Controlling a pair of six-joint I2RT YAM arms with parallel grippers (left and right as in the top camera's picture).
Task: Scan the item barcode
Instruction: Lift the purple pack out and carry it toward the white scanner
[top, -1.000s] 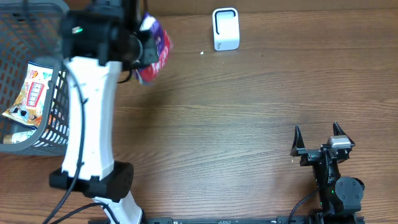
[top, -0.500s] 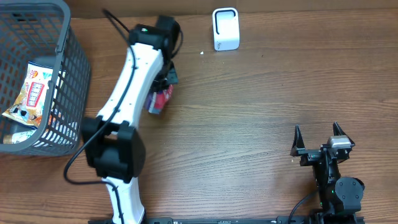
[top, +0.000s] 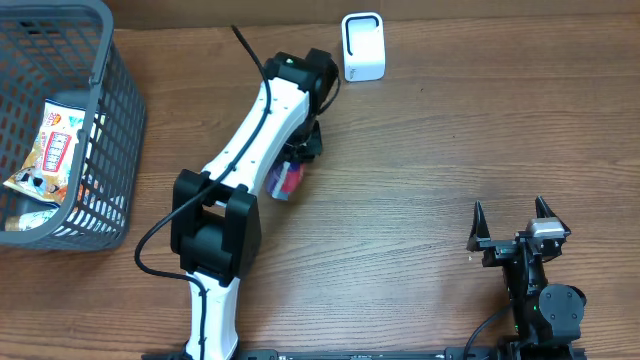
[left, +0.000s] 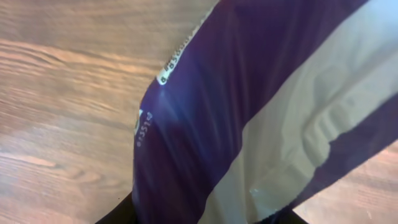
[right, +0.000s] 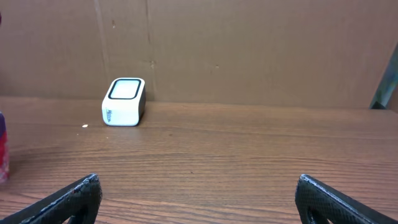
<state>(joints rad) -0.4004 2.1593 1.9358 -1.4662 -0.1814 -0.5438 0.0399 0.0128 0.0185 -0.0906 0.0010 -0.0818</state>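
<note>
Across the counter and away from the basket, the left arm has swung toward the middle. It has brought the purple packet down from the far edge to the middle of the counter. The packet now sits low under the left jaws; I cannot tell whether they grip it or have let go. The right jaws stand wide open and empty, well apart. The barcode probably still has to be turned to face the scanner.

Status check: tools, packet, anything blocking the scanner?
Left tool over purple snack packet, grip unclear. Right tool open, empty. Packet short of white scanner, nothing between.
</note>
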